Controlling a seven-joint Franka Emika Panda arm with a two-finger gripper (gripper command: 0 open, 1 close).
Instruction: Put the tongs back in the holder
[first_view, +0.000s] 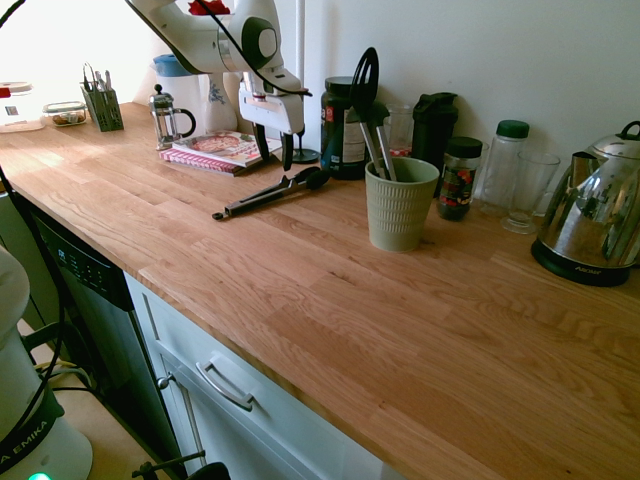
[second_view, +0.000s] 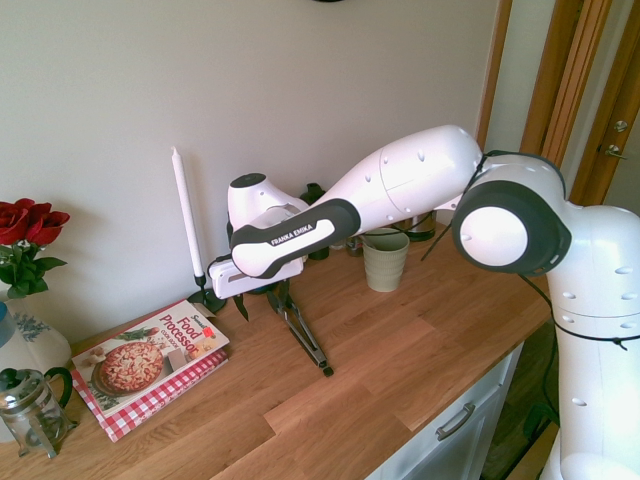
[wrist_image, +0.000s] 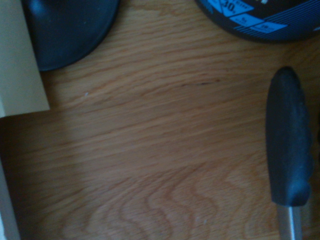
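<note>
The tongs (first_view: 272, 192) lie flat on the wooden counter (first_view: 330, 300), black tips toward the wall, hinge end pointing to about 8 o'clock in the first exterior view. The holder (first_view: 400, 203) stands upright at their 3 o'clock, near but apart, with a black slotted spatula (first_view: 366, 90) and another utensil standing in it. The gripper (first_view: 274, 150) hangs above the tongs' tip end, pointing down, fingers spread and gripping nothing. At 10 o'clock of the tongs lies a cookbook (first_view: 218, 150), a French press (first_view: 167, 117) just beyond it. A dark jar (first_view: 343, 130) stands behind the tongs' tips; a kettle (first_view: 593, 212) stands well apart at 3 o'clock.
</note>
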